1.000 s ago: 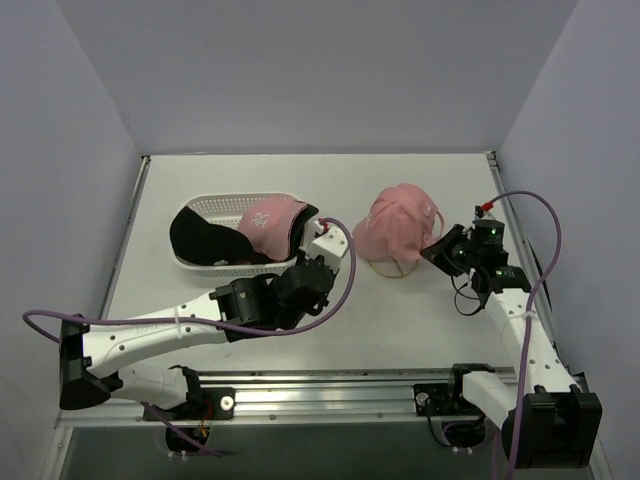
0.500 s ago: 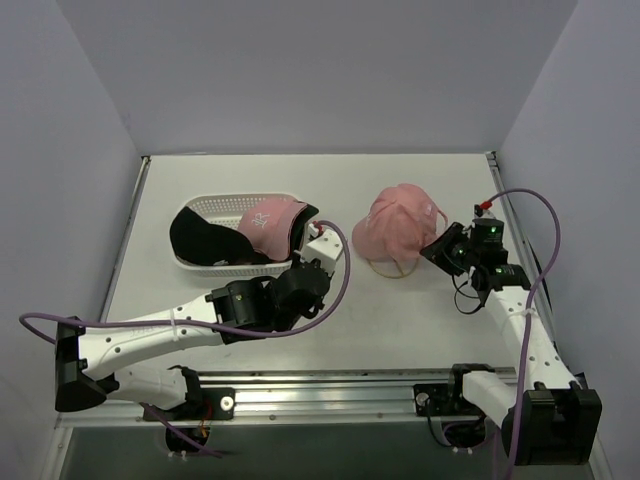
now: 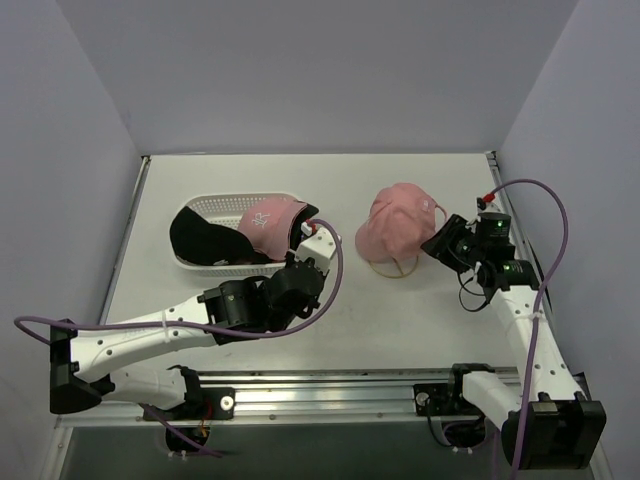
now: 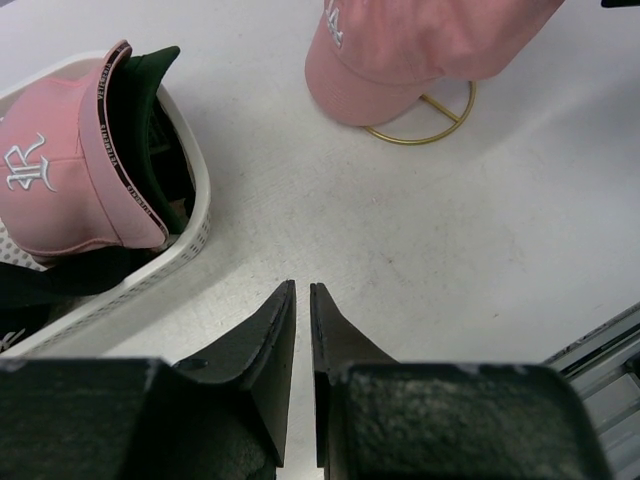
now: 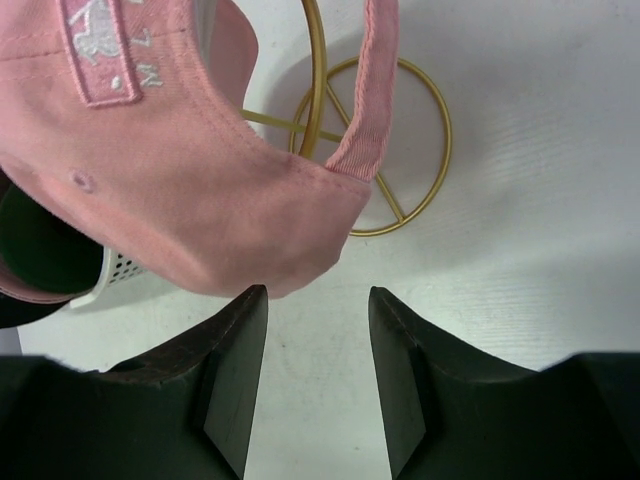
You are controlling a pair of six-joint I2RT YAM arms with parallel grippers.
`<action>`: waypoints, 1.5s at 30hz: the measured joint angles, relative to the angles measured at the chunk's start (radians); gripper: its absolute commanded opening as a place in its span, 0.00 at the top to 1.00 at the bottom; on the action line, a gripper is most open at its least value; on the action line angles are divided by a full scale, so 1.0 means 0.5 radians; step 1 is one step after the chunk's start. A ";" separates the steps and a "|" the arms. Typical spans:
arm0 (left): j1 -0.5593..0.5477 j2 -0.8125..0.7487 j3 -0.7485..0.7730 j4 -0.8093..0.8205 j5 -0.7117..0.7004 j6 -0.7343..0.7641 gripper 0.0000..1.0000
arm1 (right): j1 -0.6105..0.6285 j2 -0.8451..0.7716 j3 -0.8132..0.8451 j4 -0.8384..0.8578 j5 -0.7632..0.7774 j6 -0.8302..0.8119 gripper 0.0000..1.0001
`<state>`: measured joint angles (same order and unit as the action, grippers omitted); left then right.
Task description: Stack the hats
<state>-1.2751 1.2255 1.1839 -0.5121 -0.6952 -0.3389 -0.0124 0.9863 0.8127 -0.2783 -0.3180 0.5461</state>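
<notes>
The right claw (image 5: 318,300) is hovering spread, the pink cap (image 5: 180,180) on the gold stand (image 5: 318,90) sitting just ahead, back strap facing it; the left claw (image 4: 302,292), pressed together, is lying nearer the basket (image 4: 195,235), a second pink cap (image 4: 60,190) ahead-left.

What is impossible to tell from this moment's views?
- Number of dark caps in the basket: in the top view the pink cap overlies them; in the left wrist view the frame edge cuts them.
- Top of the gold stand: covered by the other pink cap in every view.

Overhead, wrist views; shared pink hat (image 3: 400,222)
</notes>
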 measured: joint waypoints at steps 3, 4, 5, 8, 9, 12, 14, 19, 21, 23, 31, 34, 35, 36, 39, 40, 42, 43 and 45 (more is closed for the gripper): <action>0.000 -0.011 0.000 -0.008 0.000 -0.002 0.80 | 0.000 -0.037 0.081 -0.101 0.014 -0.046 0.58; 0.000 -0.011 0.000 -0.009 0.000 -0.003 0.80 | -0.001 -0.044 0.111 -0.129 0.029 -0.057 0.58; 0.000 -0.011 0.000 -0.012 0.000 -0.003 0.80 | -0.002 -0.049 0.140 -0.159 0.048 -0.069 0.58; 0.000 -0.011 0.000 -0.027 -0.001 -0.005 0.80 | -0.018 -0.069 0.195 -0.230 0.123 -0.105 0.57; 0.000 -0.011 0.000 -0.031 -0.001 -0.005 0.80 | -0.030 -0.081 0.205 -0.253 0.150 -0.111 0.56; 0.000 -0.012 0.000 -0.037 -0.001 -0.013 0.78 | -0.080 -0.088 0.275 -0.322 0.201 -0.133 0.58; 0.000 -0.020 0.000 -0.043 -0.001 -0.015 0.74 | -0.121 -0.068 0.339 -0.327 0.208 -0.149 0.60; 0.005 -0.063 0.000 -0.064 -0.001 -0.017 0.66 | -0.304 0.048 0.459 -0.272 0.143 -0.185 0.65; 0.014 -0.076 0.000 -0.067 0.000 -0.018 0.64 | -0.390 0.113 0.462 -0.228 0.071 -0.201 0.67; 0.028 -0.084 0.000 -0.070 0.001 -0.018 0.63 | -0.445 0.195 0.462 -0.188 -0.005 -0.208 0.68; 0.084 -0.094 -0.009 -0.060 0.029 -0.034 0.61 | -0.473 0.313 0.462 -0.029 -0.243 -0.164 0.68; 0.108 -0.111 -0.041 -0.057 0.055 -0.039 0.60 | -0.474 0.340 0.462 0.048 -0.284 -0.134 0.68; 0.116 -0.117 -0.049 -0.058 0.063 -0.040 0.59 | -0.474 0.356 0.462 0.071 -0.292 -0.127 0.68; 0.122 -0.121 -0.055 -0.059 0.071 -0.041 0.59 | -0.474 0.375 0.462 0.090 -0.301 -0.114 0.68; 0.140 -0.143 -0.063 -0.056 0.091 -0.042 0.58 | -0.473 0.433 0.450 0.151 -0.322 -0.091 0.68; 0.147 -0.156 -0.066 -0.057 0.095 -0.041 0.58 | -0.473 0.448 0.441 0.174 -0.325 -0.085 0.68; 0.156 -0.181 -0.068 -0.056 0.105 -0.042 0.58 | -0.469 0.472 0.408 0.227 -0.333 -0.065 0.68; 0.163 -0.197 -0.074 -0.049 0.108 -0.042 0.58 | -0.467 0.477 0.390 0.249 -0.338 -0.056 0.68; 0.175 -0.223 -0.088 -0.044 0.114 -0.042 0.57 | -0.449 0.481 0.359 0.278 -0.338 -0.044 0.68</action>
<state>-1.1873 1.1141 1.1400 -0.5343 -0.6384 -0.3599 -0.2367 1.2266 0.9924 -0.1390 -0.4870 0.5240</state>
